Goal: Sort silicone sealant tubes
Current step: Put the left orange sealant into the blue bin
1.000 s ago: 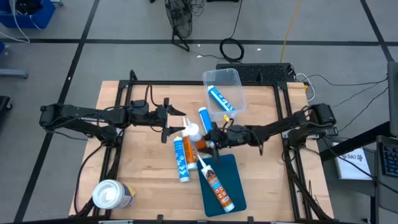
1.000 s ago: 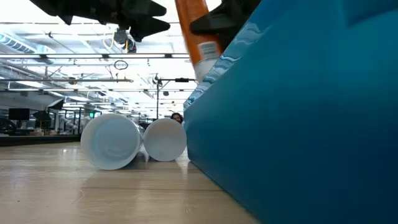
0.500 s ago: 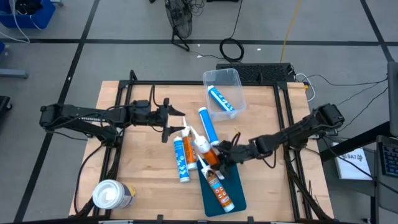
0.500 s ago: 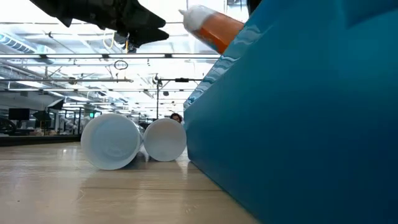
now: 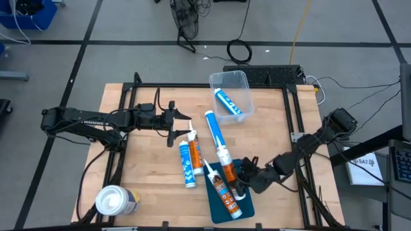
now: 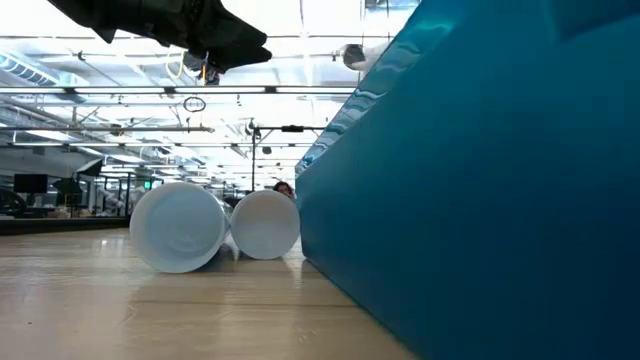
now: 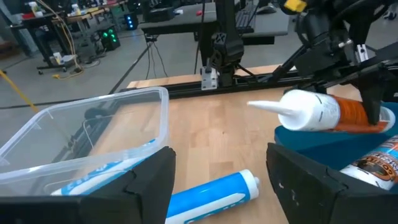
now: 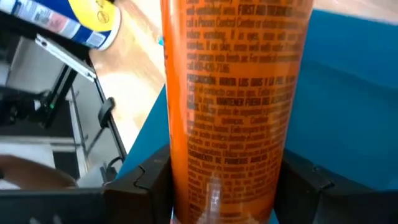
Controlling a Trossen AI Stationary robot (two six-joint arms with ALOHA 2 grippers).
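Right pincer (image 5: 239, 181) grips 1 orange tube (image 5: 227, 168) over the blue tray (image 5: 244, 200), long axis near-far, nozzle far, beside another orange tube (image 5: 224, 190). Left pincer (image 5: 183, 127) wide, waits far-left above the table (image 5: 148, 179).

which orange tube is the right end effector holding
The orange tube above the blue tray, clamped by the right end effector; the other orange tubes lie free.

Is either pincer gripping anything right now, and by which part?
Right pincer grips an orange silicone sealant tube by its base end, over the blue tray. Left pincer holds nothing.
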